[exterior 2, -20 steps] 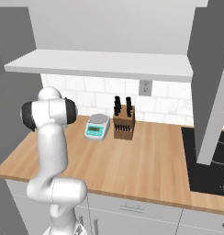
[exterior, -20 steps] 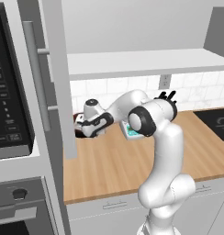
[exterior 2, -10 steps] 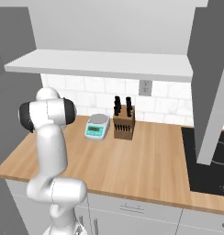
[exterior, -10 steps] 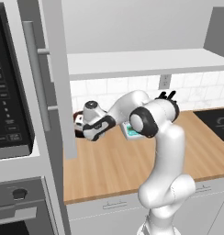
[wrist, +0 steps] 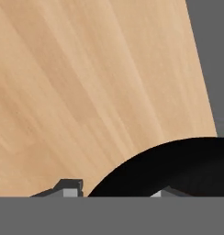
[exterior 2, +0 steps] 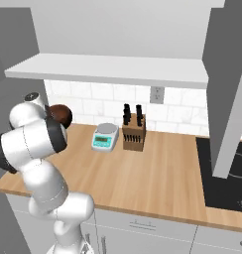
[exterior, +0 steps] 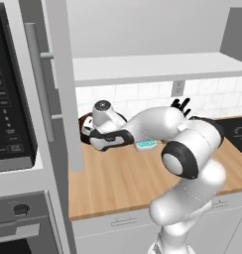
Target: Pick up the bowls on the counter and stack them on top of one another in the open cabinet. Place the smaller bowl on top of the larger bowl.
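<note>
The black bowl (wrist: 178, 167) curves up from the lower right of the hand view, over the wooden counter (wrist: 86, 92). My gripper (wrist: 116, 192) straddles its rim with the jaws wide apart, one fingertip (wrist: 70, 188) outside on the counter side and the other over the black surface. In the left base view the gripper (exterior: 89, 135) reaches left beside the reddish-brown bowl (exterior: 85, 122), which stands at the counter's back left, half hidden by the cabinet door (exterior: 58, 74). That bowl (exterior 2: 61, 114) also peeks out behind my arm. The open cabinet's shelf (exterior: 152, 67) hangs above.
A kitchen scale (exterior 2: 104, 137) and a knife block (exterior 2: 133, 131) stand against the tiled back wall. The black microwave (exterior: 9, 99) is on the left, past the door's bar handle (exterior: 38, 84). A dark cooktop (exterior 2: 227, 178) lies at the right end of the counter.
The arm's elbow has swung lower and toward the cameras. The hand has stayed by the bowls at the back left of the counter.
</note>
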Controlling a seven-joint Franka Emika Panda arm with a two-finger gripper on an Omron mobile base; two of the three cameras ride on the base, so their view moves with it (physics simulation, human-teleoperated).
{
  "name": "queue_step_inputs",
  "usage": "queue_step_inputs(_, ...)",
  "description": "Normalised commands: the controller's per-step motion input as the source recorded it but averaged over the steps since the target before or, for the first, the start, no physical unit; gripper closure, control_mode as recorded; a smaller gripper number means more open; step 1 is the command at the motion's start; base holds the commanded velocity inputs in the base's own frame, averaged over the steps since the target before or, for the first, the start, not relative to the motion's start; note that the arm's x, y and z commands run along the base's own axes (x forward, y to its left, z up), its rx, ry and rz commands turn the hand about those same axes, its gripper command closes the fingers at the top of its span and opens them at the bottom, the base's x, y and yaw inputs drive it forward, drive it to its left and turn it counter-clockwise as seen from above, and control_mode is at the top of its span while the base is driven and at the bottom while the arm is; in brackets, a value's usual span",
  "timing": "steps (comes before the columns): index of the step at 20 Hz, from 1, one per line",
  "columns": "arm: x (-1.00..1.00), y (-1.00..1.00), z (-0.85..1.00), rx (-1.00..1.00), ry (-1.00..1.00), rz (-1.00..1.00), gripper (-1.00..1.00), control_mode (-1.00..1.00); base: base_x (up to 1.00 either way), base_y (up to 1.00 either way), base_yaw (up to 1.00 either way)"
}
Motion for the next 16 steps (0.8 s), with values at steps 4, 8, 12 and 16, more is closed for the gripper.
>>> queue_step_inputs(4,-1.00,-0.39,1.00,0.01,0.00,-0.11,1.00,-1.00,0.00,0.00,0.00)
queue_step_inputs(8,-1.00,-0.57,1.00,0.00,0.00,-0.08,1.00,-1.00,0.00,0.00,0.00)
queue_step_inputs(12,-1.00,-0.73,1.00,0.00,0.00,-0.06,1.00,-1.00,0.00,0.00,0.00)
queue_step_inputs(16,-1.00,-0.80,1.00,0.00,-0.02,-0.02,1.00,-1.00,0.00,0.00,0.00)
